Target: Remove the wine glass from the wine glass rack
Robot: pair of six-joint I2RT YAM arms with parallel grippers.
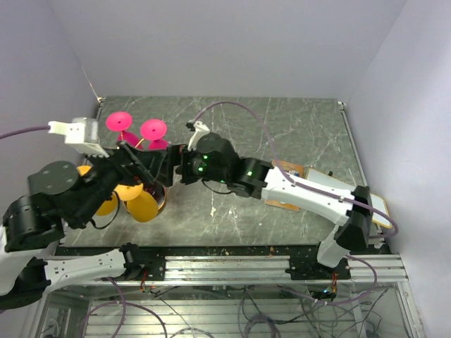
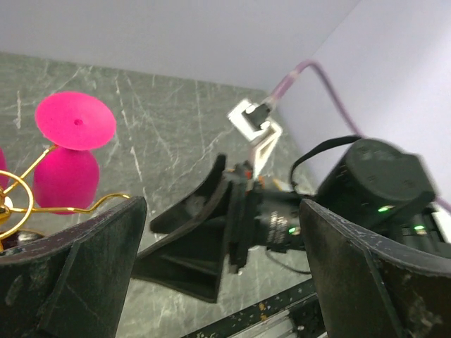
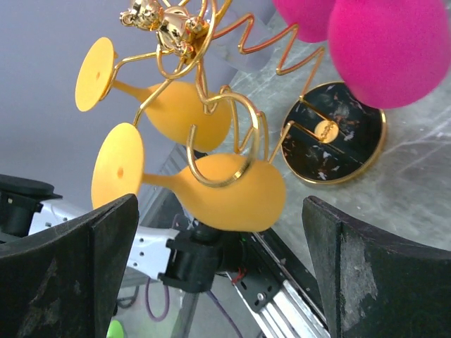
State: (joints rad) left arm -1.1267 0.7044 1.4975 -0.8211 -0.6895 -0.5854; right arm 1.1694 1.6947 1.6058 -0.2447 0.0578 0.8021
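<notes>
Hovering wide open, empty, my right gripper (image 3: 220, 204) faces the orange wine glass (image 3: 232, 191); light, slick, maybe fragile — I'd clasp its bowl.

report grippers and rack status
Left gripper open, right gripper open, both empty. Wine glass rack loaded; orange glass ahead of right jaws. Left arm crowds rack.

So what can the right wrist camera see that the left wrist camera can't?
Only the right wrist camera sees the two orange glasses hanging and the shiny round base. Only the left wrist camera sees the right gripper, open. Both see the gold rack, a pink glass and the grey table.
</notes>
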